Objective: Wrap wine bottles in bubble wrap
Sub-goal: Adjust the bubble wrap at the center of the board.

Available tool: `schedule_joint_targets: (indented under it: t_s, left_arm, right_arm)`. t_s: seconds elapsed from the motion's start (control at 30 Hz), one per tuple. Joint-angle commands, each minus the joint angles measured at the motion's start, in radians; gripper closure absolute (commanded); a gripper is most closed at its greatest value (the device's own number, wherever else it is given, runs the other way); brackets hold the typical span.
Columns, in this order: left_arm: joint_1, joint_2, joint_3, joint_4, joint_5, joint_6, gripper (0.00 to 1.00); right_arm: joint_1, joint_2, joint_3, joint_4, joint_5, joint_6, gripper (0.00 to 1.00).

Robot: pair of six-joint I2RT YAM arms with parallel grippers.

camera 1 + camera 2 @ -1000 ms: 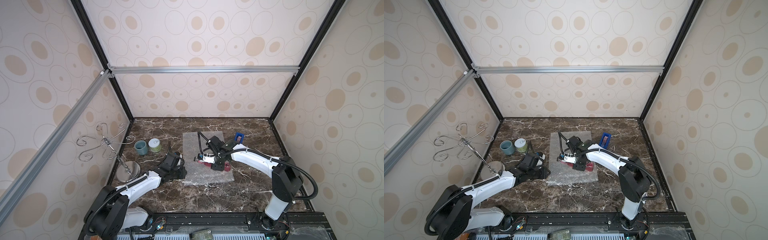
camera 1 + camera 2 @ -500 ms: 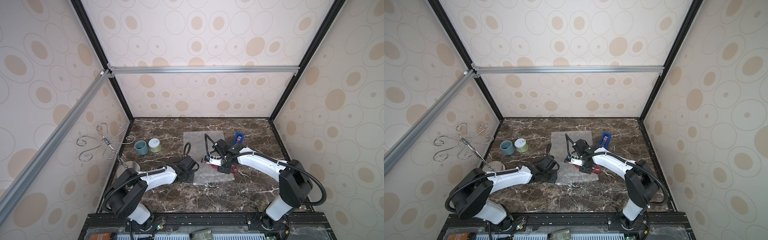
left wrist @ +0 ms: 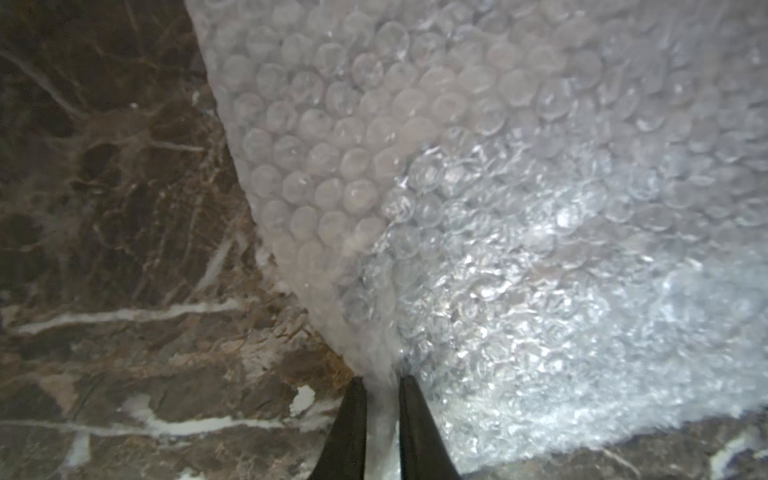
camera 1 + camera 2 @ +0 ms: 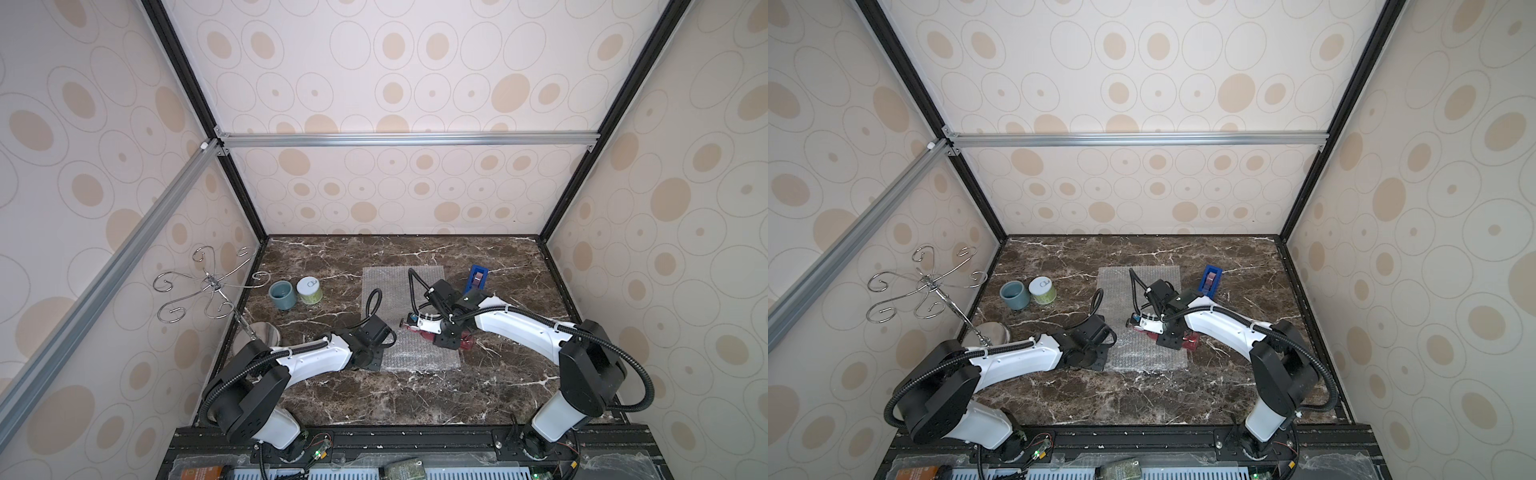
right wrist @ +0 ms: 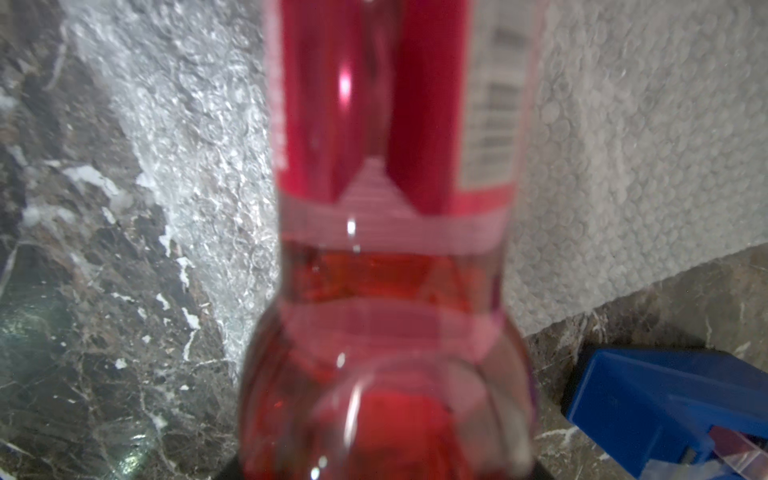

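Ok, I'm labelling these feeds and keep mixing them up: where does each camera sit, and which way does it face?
Top views: high over the front edge, looking down and back at the marble table; the left arm and right arm show whole.
Left wrist: on the left arm, looking along the left gripper, whose black tips are closing on the bubble wrap.
Right wrist: on the right arm, looking along the wine bottle, blue tape dispenser beside it; no robot part plainly shows.
Shared: both wrist views show the wrap on marble.

bottle [image 5: 386, 270] across bubble wrap [image 4: 415, 353], tape dispenser [image 4: 478, 279] behind
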Motion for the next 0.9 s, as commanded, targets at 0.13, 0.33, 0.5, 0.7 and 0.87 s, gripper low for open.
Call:
schedule_joint_targets:
  t_s: [0.13, 0.33, 0.5, 0.7, 0.87]
  left_arm:
    - [0.028, -0.081, 0.019, -0.065, -0.054, 0.066, 0.51]
    - [0.073, -0.226, 0.009, -0.096, -0.093, 0.060, 0.41]
    - [0.113, -0.342, -0.037, -0.088, -0.108, 0.041, 0.39]
    - [0.135, -0.375, -0.053, -0.073, -0.102, 0.045, 0.38]
    - [0.138, -0.362, -0.050, -0.074, -0.099, 0.056, 0.37]
  right_arm:
    - [0.068, 0.007, 0.053, 0.006, -0.132, -0.119, 0.83]
    - [0.097, 0.052, 0.089, -0.019, -0.172, -0.185, 0.83]
    - [0.114, 0.108, 0.127, -0.042, -0.143, -0.242, 0.82]
    - [0.128, 0.211, 0.231, -0.103, -0.114, -0.236, 0.77]
    - [0.128, 0.265, 0.261, -0.112, -0.103, -0.217, 0.72]
